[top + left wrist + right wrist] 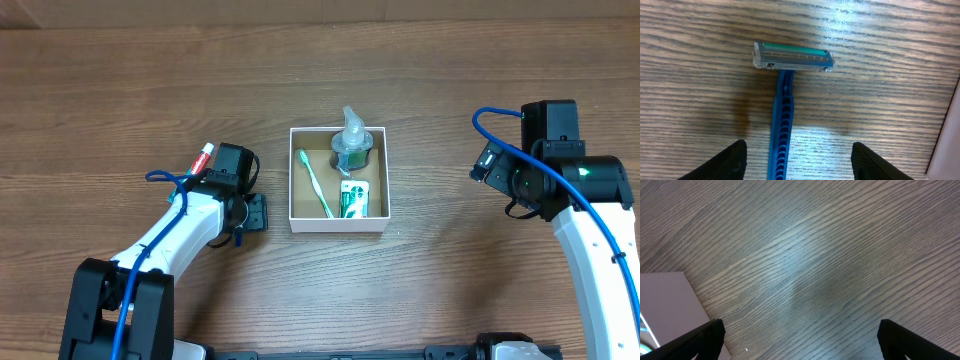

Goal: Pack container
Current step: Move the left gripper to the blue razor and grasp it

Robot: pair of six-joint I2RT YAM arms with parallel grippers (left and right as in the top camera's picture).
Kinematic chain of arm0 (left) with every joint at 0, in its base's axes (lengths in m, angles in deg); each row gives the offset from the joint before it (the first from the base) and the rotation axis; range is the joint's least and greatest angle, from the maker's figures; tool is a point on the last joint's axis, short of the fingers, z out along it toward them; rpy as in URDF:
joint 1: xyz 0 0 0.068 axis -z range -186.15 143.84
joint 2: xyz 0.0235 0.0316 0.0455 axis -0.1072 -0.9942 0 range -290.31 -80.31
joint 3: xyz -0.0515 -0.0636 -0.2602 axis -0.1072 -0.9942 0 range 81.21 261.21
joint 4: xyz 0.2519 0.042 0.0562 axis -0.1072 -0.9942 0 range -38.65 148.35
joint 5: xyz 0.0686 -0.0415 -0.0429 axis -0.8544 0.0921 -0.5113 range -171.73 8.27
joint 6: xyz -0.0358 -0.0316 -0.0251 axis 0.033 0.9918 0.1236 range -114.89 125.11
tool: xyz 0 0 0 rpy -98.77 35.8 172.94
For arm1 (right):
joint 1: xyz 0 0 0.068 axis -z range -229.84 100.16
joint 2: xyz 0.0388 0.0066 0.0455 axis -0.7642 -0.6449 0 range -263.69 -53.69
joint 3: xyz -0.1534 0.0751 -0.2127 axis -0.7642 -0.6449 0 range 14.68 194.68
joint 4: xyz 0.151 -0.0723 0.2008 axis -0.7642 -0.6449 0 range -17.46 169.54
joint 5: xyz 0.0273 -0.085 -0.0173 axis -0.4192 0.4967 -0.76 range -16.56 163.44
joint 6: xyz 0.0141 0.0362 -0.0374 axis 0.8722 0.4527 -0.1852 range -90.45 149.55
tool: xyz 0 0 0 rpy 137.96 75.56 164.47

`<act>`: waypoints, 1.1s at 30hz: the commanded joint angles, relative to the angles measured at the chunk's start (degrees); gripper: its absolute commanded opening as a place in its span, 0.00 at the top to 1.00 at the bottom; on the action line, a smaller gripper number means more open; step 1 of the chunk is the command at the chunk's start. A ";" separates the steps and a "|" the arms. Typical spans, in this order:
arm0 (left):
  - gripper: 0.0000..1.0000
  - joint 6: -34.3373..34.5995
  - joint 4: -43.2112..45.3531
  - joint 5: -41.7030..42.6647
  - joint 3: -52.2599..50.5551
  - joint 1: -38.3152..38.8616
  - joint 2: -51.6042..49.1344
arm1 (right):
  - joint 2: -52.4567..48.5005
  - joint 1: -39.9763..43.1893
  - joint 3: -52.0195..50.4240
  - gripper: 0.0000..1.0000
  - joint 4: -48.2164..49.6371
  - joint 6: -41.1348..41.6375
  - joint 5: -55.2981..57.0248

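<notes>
Pickup of the blue razor is in hand: the left tool, released, straddles its handle. Next, lower and clench squarely. Midway between the edges of the table sits the container; the right tool hangs released near the right edge.

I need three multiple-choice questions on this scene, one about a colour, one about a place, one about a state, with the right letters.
1. The plastic toothbrush in the white cardboard box is: A. red B. green C. black
2. The blue plastic razor lies: A. in the box B. on the wooden table C. on the toothbrush
3. The right gripper has its jaws: A. open, empty B. shut on a bottle C. shut on the razor
Answers: 1 B, its handle looks green from overhead; 2 B, wood grain surrounds it; 3 A, the jaws stand wide apart with only table between.
</notes>
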 commanded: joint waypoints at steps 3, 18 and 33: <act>0.34 -0.90 1.79 -0.59 -2.23 -0.33 -0.52 | 0.48 0.22 1.22 0.00 0.31 -0.11 0.61; 0.72 -0.90 2.32 -0.83 -2.60 -0.33 -0.52 | 0.48 0.22 1.22 0.00 0.31 -0.11 0.61; 0.79 -1.14 2.10 -0.83 -2.60 -0.33 -0.52 | 0.48 0.22 1.22 0.00 0.31 -0.11 0.61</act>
